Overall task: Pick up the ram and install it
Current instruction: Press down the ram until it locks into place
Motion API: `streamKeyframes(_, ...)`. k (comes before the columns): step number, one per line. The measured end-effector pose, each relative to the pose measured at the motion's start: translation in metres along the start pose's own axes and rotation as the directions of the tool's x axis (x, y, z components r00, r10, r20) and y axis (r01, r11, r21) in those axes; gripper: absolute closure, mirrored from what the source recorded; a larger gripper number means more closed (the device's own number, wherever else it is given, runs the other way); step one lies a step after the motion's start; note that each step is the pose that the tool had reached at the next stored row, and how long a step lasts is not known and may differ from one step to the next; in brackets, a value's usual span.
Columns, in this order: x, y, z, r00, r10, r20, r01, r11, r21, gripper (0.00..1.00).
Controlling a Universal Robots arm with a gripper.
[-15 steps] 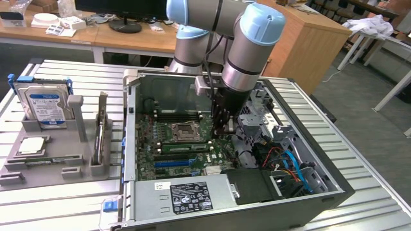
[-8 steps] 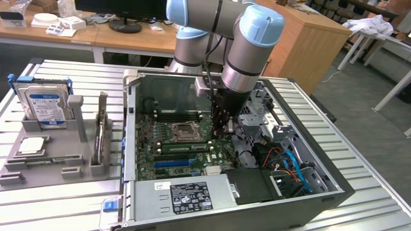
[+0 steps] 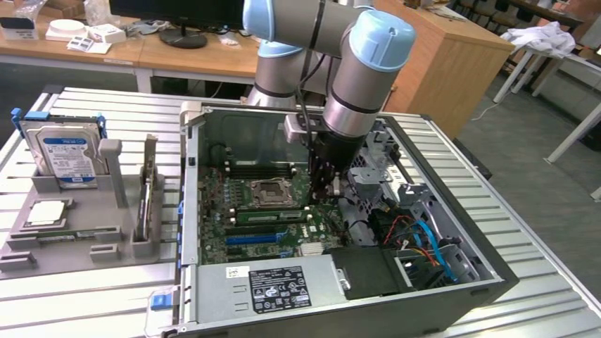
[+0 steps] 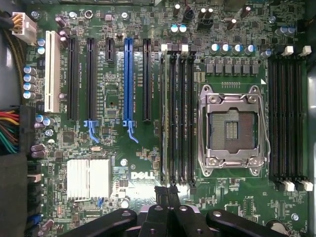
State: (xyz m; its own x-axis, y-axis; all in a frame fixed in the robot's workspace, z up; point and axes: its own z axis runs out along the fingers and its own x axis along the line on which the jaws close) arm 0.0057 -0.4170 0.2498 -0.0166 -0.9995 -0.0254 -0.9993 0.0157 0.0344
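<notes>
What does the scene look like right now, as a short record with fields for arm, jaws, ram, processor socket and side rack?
arm: down inside the open computer case, gripper over the motherboard
jaws: shut, tips by one end of the memory slots next to the socket
ram: green stick standing in a slot beside the socket; cannot tell if fully clipped
processor socket: empty
side rack: grey rack on the exterior view's left, holding a hard drive
</notes>
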Motion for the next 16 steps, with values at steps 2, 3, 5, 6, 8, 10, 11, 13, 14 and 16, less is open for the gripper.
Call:
streamKeyframes(2, 0.0, 0.0, 0.0009, 1.0, 0.0, 0.0, 0.0, 1.0, -0.0001, 0.89)
streamKeyframes(3, 0.0, -0.0001, 0.0014, 1.0, 0.0, -0.0001, 0.0, 1.0, 0.0, 0.89)
streamKeyframes(5, 0.0, -0.0001, 0.0024, 1.0, 0.0, 0.0001, 0.0, 1.0, 0.0, 0.89)
streamKeyframes(6, 0.0001, -0.0001, 0.0029, 1.0, 0.0, -0.0001, 0.0, 1.0, 0.0, 0.89)
streamKeyframes(8, 0.0001, -0.0001, 0.0038, 1.0, 0.0, -0.0001, 0.0, 1.0, 0.0, 0.89)
streamKeyframes(10, 0.0001, -0.0002, 0.0047, 1.0, 0.0, -0.0001, 0.0, 1.0, 0.0, 0.89)
streamKeyframes(11, 0.0001, -0.0002, 0.0052, 1.0, 0.0, -0.0001, 0.0, 1.0, 0.0, 0.89)
streamKeyframes(13, 0.0002, -0.0002, 0.0062, 1.0, 0.0, -0.0001, 0.0, 1.0, 0.0, 0.89)
streamKeyframes(14, 0.0002, -0.0002, 0.0067, 1.0, 0.0, 0.0, 0.0, 1.0, 0.0, 0.89)
streamKeyframes(16, 0.0002, -0.0002, 0.0075, 1.0, 0.0, -0.0001, 0.0, 1.0, -0.0001, 0.89)
